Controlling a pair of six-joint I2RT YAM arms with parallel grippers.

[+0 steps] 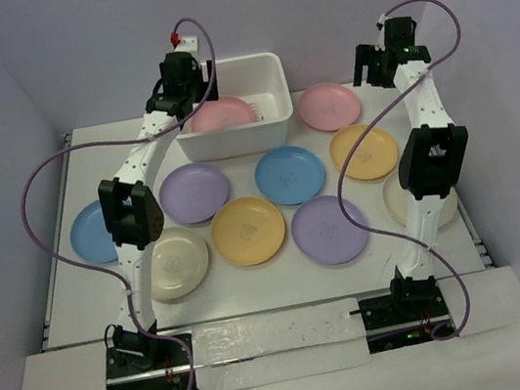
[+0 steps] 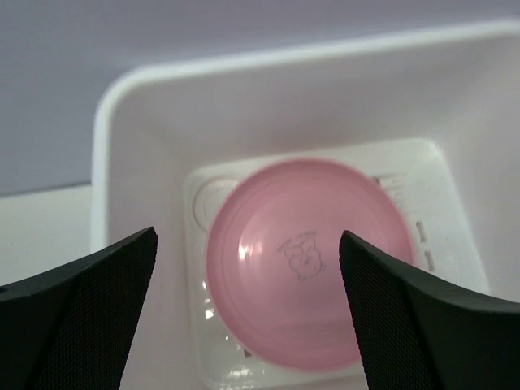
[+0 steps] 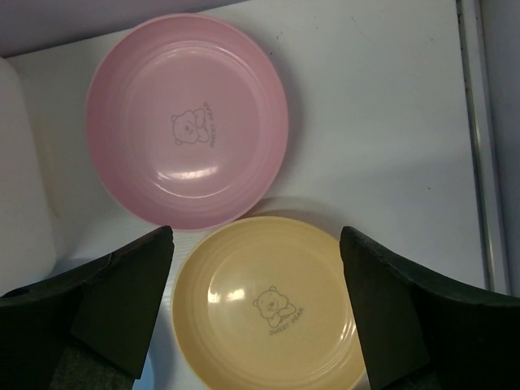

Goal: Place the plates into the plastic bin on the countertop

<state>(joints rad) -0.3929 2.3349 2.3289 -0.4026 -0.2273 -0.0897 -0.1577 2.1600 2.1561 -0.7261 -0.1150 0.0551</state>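
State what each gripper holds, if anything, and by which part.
Nothing is held. Left gripper: open above the pink plate in the bin. Right gripper: open above another pink plate and a yellow plate.

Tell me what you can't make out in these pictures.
Top view: right cream plate, mostly behind the right arm.
Top view: left blue plate and left cream plate, each partly covered by the left arm.
Right wrist view: yellow plate, cut off by the bottom edge.
Left wrist view: near wall of the plastic bin out of frame; print on the pink plate blurred.
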